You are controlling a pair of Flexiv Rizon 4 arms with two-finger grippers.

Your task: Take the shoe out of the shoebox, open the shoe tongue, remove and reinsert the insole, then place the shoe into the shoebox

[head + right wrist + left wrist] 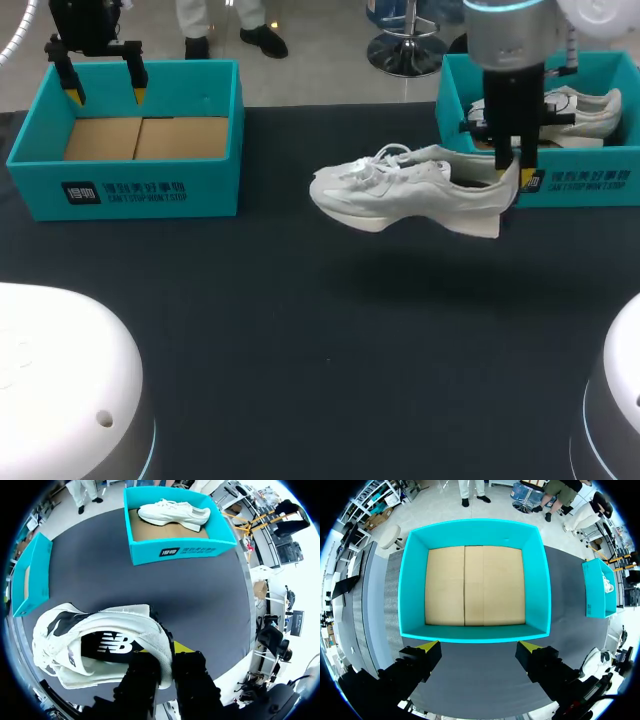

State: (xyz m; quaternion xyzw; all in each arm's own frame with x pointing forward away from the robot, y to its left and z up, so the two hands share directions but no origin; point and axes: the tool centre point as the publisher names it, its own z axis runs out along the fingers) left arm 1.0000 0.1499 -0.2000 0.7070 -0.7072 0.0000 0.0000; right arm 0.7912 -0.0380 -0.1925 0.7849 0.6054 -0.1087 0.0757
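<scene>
Our right gripper (515,182) is pinching the heel of the white shoe (405,190). In the right wrist view one finger sits inside the heel opening and the other presses on the outside of the heel. The shoe hangs clear of the bench (300,350), with its shadow on the dark cover below. It is held roughly level, sole down, toe pointing towards the bench's left side and heel towards the right. It hangs just in front of the near left corner of the right shoebox (580,185). Down inside the shoe the dark insole (107,645) lies flat in its place.

The right shoebox stands at the far right corner of the bench. A second shoe (585,108) of the same white kind lies in it on its sole.

Our left gripper (106,92) hovers over the left shoebox (150,190), which stands at the far left corner of the bench, well apart from the held shoe. The fingers are spread wide and touch nothing. In the left wrist view the yellow tips sit over the box's near wall. The left shoebox shows only its bare cardboard floor (475,585).
</scene>
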